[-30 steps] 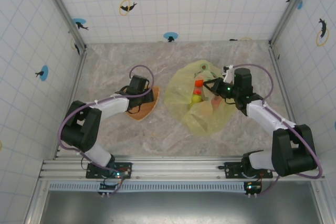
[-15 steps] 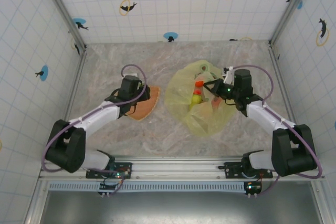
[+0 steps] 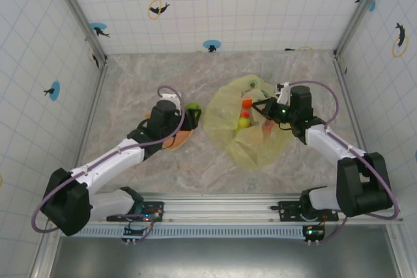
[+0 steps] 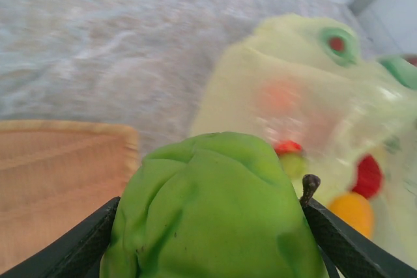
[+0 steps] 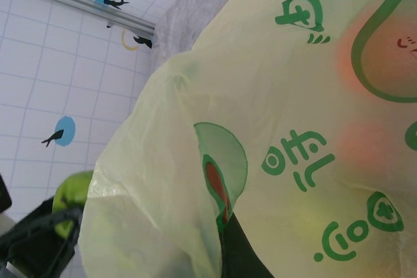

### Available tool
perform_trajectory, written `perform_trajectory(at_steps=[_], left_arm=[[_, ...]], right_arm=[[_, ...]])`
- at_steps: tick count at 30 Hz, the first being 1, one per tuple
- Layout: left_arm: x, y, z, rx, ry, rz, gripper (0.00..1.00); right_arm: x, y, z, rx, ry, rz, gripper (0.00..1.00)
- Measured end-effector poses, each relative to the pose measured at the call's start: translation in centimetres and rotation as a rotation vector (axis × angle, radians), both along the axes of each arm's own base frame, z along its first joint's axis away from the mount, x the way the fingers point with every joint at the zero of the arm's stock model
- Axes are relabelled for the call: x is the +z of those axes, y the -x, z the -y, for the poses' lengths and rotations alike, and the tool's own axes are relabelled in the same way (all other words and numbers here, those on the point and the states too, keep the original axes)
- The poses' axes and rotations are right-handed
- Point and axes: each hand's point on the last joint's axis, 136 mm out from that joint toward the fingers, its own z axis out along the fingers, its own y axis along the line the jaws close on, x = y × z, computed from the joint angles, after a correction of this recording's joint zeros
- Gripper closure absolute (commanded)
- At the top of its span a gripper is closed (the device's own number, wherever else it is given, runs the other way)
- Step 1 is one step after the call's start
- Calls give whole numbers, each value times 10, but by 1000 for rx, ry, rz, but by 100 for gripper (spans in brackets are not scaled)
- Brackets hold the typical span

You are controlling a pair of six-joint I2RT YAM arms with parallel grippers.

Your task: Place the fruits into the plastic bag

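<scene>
My left gripper (image 3: 191, 113) is shut on a green fruit (image 4: 208, 213), which sits between both black fingers (image 4: 348, 247) just above the right end of the orange plate (image 3: 180, 137). The green fruit (image 3: 193, 107) hangs a short way left of the plastic bag (image 3: 251, 136), a yellow-green crinkly sheet with avocado prints. Inside the bag lie an orange fruit (image 3: 247, 103), a yellow-green one (image 3: 244, 120) and a red one (image 4: 369, 175). My right gripper (image 3: 267, 110) is shut on the bag's rim (image 5: 215, 180) and holds it raised, with the mouth facing left.
The woven orange plate (image 4: 52, 180) lies bare below and to the left of the held fruit. Marble tabletop (image 3: 143, 76) stretches behind it. Tiled walls with metal corner posts (image 3: 75, 11) enclose the table on three sides.
My left arm has lifted the green fruit off the plate and swung right toward the bag. The right arm and the bag have stayed put.
</scene>
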Motion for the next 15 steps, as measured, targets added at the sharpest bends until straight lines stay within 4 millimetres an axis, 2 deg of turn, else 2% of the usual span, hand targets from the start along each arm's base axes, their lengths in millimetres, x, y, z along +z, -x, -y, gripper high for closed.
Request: perform_trajectory(at_steps=[3,6,10,15], left_arm=[[0,24,37,-124,17,14,45],[-10,44,69,-228,14,5,45],[-25,54,96,-300,-1,-24,45],[-32,59,120,-354,-9,-26,45]], right_arm=[[-1,0,0,2,-1,-4,100],[-2,0,-1,1,-1,-7,100],[-1,0,-1,3,-2,-7,100],[1,-1,-2,3,-2,-1,100]])
